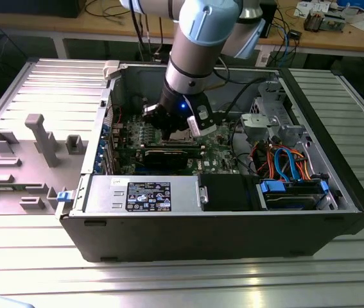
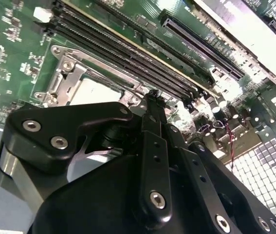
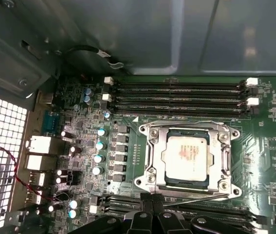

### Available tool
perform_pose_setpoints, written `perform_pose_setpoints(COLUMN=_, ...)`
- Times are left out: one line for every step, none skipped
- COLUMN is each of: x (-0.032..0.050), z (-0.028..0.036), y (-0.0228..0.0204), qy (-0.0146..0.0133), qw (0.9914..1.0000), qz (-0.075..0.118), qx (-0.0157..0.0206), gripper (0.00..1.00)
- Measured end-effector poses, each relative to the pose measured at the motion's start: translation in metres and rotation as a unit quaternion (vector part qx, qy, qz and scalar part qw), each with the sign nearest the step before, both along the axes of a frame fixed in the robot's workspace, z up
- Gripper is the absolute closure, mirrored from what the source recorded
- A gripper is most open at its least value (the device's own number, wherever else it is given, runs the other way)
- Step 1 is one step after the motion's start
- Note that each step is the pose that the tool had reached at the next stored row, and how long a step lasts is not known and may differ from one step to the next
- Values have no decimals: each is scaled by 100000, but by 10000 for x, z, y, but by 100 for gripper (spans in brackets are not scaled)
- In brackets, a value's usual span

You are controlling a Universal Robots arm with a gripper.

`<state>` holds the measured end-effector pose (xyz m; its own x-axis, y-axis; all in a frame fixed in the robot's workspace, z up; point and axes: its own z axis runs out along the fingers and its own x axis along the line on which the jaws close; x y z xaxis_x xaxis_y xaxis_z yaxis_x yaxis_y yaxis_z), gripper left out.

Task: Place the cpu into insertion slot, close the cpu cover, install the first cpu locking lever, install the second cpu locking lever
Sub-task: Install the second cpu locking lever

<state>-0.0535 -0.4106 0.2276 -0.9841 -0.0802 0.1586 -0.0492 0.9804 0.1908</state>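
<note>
The cpu [image 3: 186, 155] sits seated in the insertion slot [image 3: 150, 168], its pale metal top showing through the cut-out of the cpu cover [image 3: 214, 161], which lies flat around it with a bolt at each corner. A thin wire lever [image 3: 201, 198] runs along the edge of the slot nearest my pincer [image 3: 151, 207]. In the first wrist view my pincer hangs just beside that edge, fingertips drawn together with nothing visible between them; in the second wrist view its black fingers [image 2: 153, 141] cover part of the slot and reach toward the long black memory slots [image 2: 123, 51].

The slot is hemmed in: memory slots [image 3: 176, 95] on the far side, another bank along the near side, a column of silver capacitors [image 3: 99, 151] to one flank. All of this lies on the green board [image 1: 223, 151] inside the opened computer case [image 1: 188, 240], my arm [image 1: 198, 54] reaching down through its open side. In the exterior view, a power unit [image 1: 143, 194] lines the case's near wall and blue-and-orange cables [image 1: 287, 163] crowd the exterior view's right. The case rests on a ribbed metal worktop [image 1: 182, 282].
</note>
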Motion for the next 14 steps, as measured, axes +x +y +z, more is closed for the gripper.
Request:
perform_pose_setpoints(x=-3, z=-9, y=-9, qy=8, qw=100000, qz=6, qx=-9, gripper=89)
perform_pose_setpoints(x=-3, z=-17, y=-24, qy=7, qw=100000, qz=1, qx=-4, gripper=89)
perform_pose_setpoints(x=-3, z=-25, y=-44, qy=0, qw=100000, qz=-3, qx=23, gripper=89)
perform_pose_setpoints(x=-3, z=-26, y=-60, qy=3, qw=100000, qz=-6, qx=35, gripper=89)
perform_pose_setpoints(x=-4, z=-28, y=-73, qy=4, qw=100000, qz=-12, qx=70, gripper=89)
perform_pose_setpoints(x=-9, z=-41, y=-80, qy=-3, qw=100000, qz=-98, qx=110, gripper=89)
perform_pose_setpoints(x=-20, z=-49, y=-81, qy=4, qw=100000, qz=-156, qx=126, gripper=89)
perform_pose_setpoints(x=-25, z=-52, y=-81, qy=8, qw=100000, qz=-175, qx=158, gripper=89)
perform_pose_setpoints(x=-34, z=-56, y=-81, qy=8, qw=99999, qz=-208, qx=253, gripper=89)
perform_pose_setpoints(x=-44, z=-58, y=-80, qy=4, qw=99999, qz=-245, qx=458, gripper=89)
perform_pose_setpoints(x=-49, z=-60, y=-80, qy=7, qw=99997, qz=-276, qx=670, gripper=89)
perform_pose_setpoints(x=-49, z=-62, y=-80, qy=3, qw=99996, qz=-297, qx=827, gripper=89)
perform_pose_setpoints(x=-51, z=-69, y=-79, qy=9, qw=99993, qz=-349, qx=1165, gripper=89)
perform_pose_setpoints(x=-51, z=-77, y=-78, qy=5, qw=99989, qz=-370, qx=1425, gripper=89)
